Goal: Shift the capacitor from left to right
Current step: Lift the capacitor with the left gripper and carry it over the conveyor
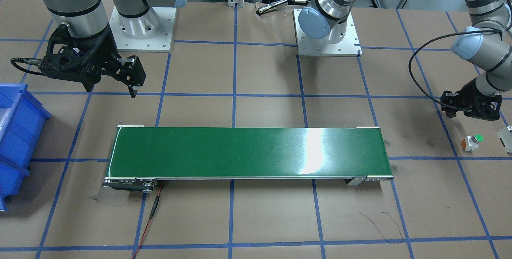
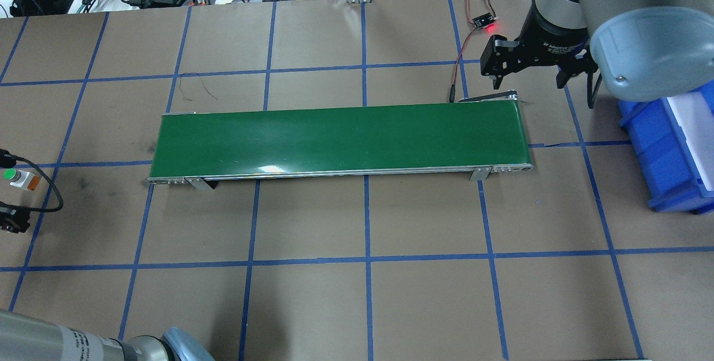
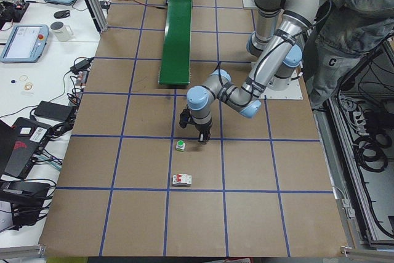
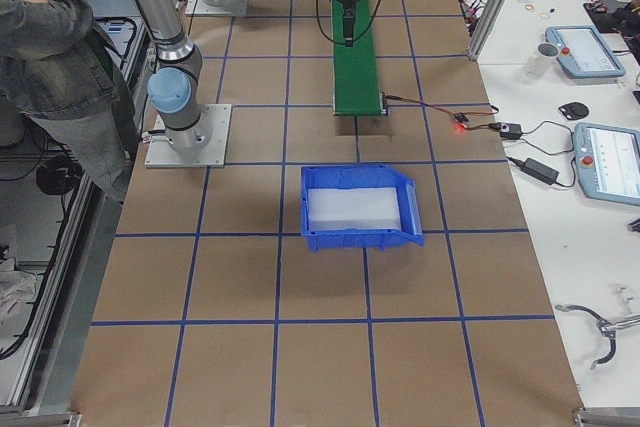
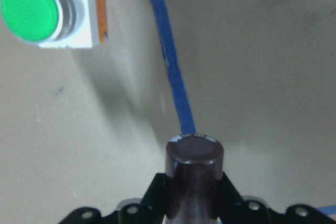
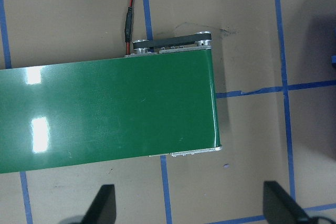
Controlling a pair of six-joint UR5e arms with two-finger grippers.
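Note:
The capacitor (image 5: pixel 194 163), a small dark brown cylinder, sits clamped between the fingers of my left gripper (image 5: pixel 194 198), over the brown table by a blue tape line. My left gripper (image 1: pixel 471 106) hangs beyond the belt's end, close to the green-capped button (image 5: pixel 50 11). The capacitor itself shows best in the left wrist view. The green belt (image 1: pixel 248 153) lies across the table's middle. My right gripper (image 6: pixel 191 208) is open and empty, its fingers wide apart, just off the belt's other end (image 2: pixel 529 77).
The white button with green cap (image 1: pixel 472 142) and a white-grey boxy part (image 1: pixel 506 139) lie on the table near my left gripper. A blue bin (image 2: pixel 675 149) stands past the belt's right end. A red-and-black wire (image 2: pixel 460 65) runs to the belt. A person stands behind the robot.

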